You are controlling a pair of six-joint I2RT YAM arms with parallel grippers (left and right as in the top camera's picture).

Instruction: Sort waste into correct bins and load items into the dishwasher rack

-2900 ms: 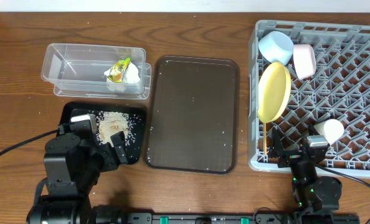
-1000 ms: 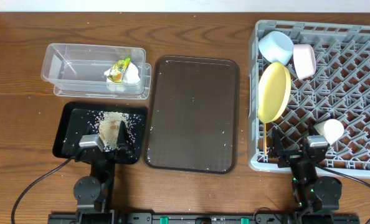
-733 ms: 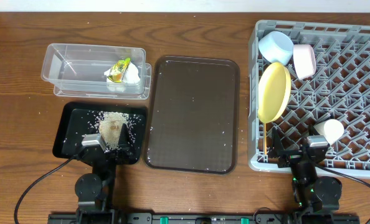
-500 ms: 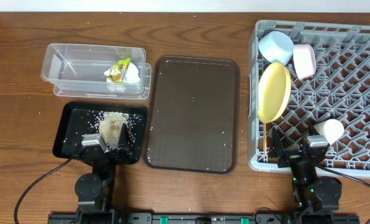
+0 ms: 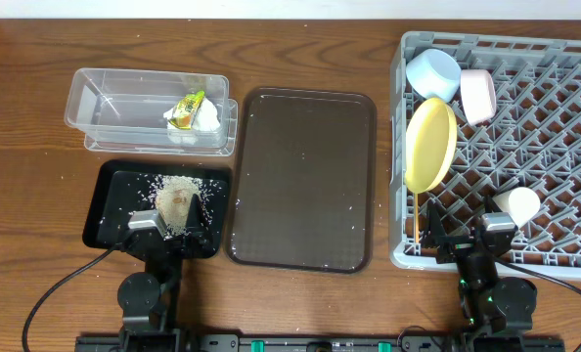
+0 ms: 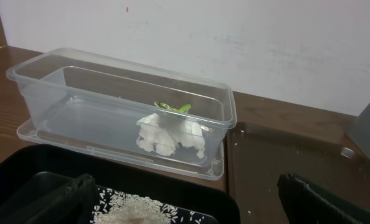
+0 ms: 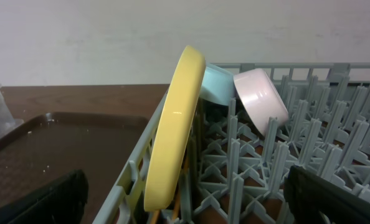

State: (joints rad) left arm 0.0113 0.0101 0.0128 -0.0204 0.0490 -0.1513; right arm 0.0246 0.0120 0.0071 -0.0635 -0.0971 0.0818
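**Setting:** a robot test bench laid out as a dish-clearing station.

**Indicators:**
- A dark wooden table [image 5: 300, 39] carries all the equipment. A plain white wall [image 6: 247, 37] stands beyond it, ahead of both pincers.
- The left arm base [image 5: 142, 298] sits directly behind the left gripper [image 5: 168, 233], and the right arm base [image 5: 496, 303] behind the right gripper [image 5: 464, 240]. Both bases are at the table's near edge, and a black cable [image 5: 54, 286] loops out from the left one.
- A grey pegged dishwasher rack [image 5: 555, 127] stands ahead of the right gripper.
- A black tray [image 5: 110, 196] lies under the left gripper, with a clear tub [image 5: 114, 103] further ahead.
- A brown serving tray [image 5: 300, 176] lies between the two grippers, forward of both.
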